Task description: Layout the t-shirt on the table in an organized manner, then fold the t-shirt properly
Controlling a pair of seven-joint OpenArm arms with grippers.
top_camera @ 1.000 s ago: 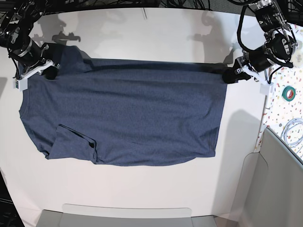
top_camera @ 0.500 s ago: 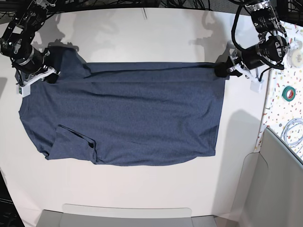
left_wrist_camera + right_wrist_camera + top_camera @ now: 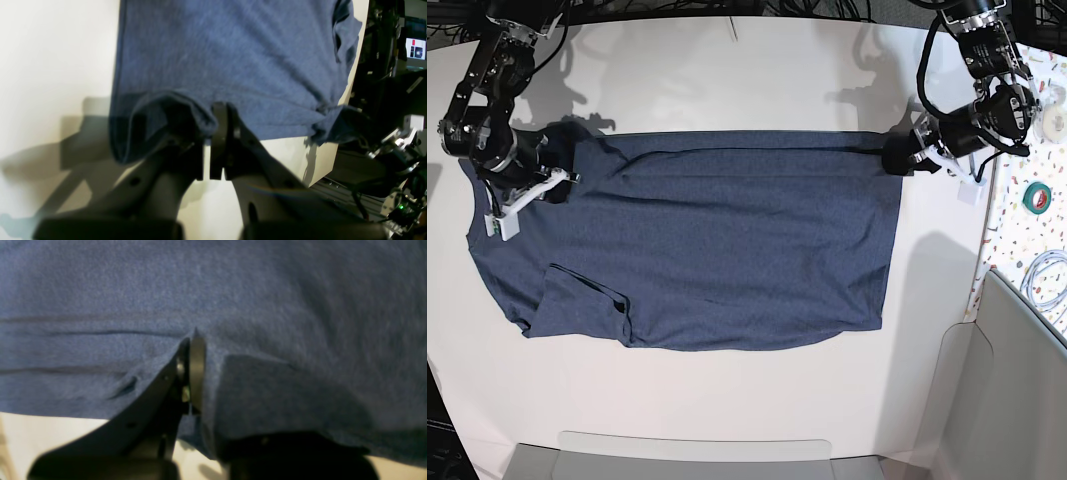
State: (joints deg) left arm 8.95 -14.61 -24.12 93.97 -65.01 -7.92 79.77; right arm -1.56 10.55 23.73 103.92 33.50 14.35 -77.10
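Note:
The navy t-shirt (image 3: 707,250) lies spread plain side up on the off-white table (image 3: 757,80), hem toward the right. Its lower-left sleeve is folded over onto the body. My left gripper (image 3: 903,157) pinches the shirt's far right corner; in the left wrist view the gripper (image 3: 213,133) is shut on a bunched fold of t-shirt (image 3: 233,60). My right gripper (image 3: 555,180) holds the far left shoulder area; up close, that gripper (image 3: 192,353) is shut on the t-shirt (image 3: 267,290), which fills the view.
A speckled surface at the right edge holds a green tape roll (image 3: 1038,196) and a coiled white cable (image 3: 1047,280). A grey panel (image 3: 1017,380) stands at the front right. A grey tray edge (image 3: 697,455) runs along the table's front.
My right gripper has moved inward and toward the front, dragging the shoulder with it. My left gripper has shifted slightly inward with its corner. Both grips hold.

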